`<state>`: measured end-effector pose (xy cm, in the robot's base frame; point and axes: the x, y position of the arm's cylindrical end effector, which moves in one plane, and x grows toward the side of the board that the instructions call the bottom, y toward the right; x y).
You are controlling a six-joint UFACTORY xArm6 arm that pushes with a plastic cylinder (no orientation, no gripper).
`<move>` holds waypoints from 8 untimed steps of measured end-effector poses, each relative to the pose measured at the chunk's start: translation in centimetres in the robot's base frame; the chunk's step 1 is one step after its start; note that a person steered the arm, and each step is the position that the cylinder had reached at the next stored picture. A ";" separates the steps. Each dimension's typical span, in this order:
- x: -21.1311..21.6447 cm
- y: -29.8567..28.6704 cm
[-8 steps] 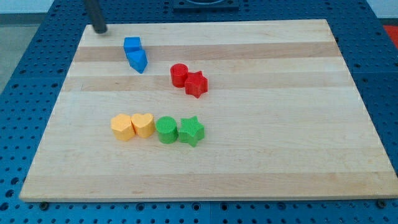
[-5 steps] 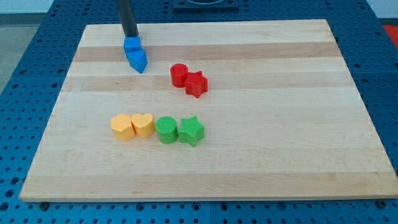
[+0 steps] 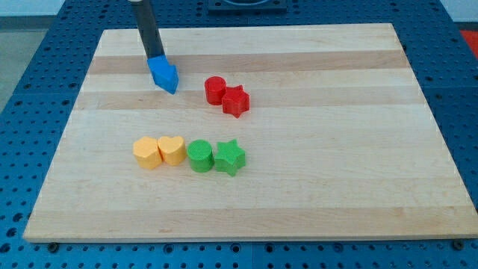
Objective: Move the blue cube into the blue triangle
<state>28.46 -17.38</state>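
The blue cube (image 3: 156,67) sits near the board's top left, pressed against the blue triangle (image 3: 169,79), which lies just below and to its right. The two read as one blue mass. My tip (image 3: 155,57) is at the cube's top edge and touches it; the dark rod rises from there to the view's top and hides part of the cube's upper side.
A red cylinder (image 3: 215,90) and a red star (image 3: 236,101) touch right of the blue pair. Lower down, a row holds two yellow blocks (image 3: 147,152) (image 3: 172,149), a green cylinder (image 3: 199,156) and a green star (image 3: 229,158). The wooden board (image 3: 336,149) lies on a blue perforated table.
My tip moved from the board's top-left corner rightward to the blue cube, then level against it. The blue cube and blue triangle shifted slightly toward the view's bottom.
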 end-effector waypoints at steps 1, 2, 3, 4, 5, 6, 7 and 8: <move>0.7 0.0; 0.8 -2.1; 1.1 -4.7; 3.8 -5.4; 6.8 -5.2; 9.1 -2.8; 9.2 0.6; 8.8 2.6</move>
<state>37.26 -14.75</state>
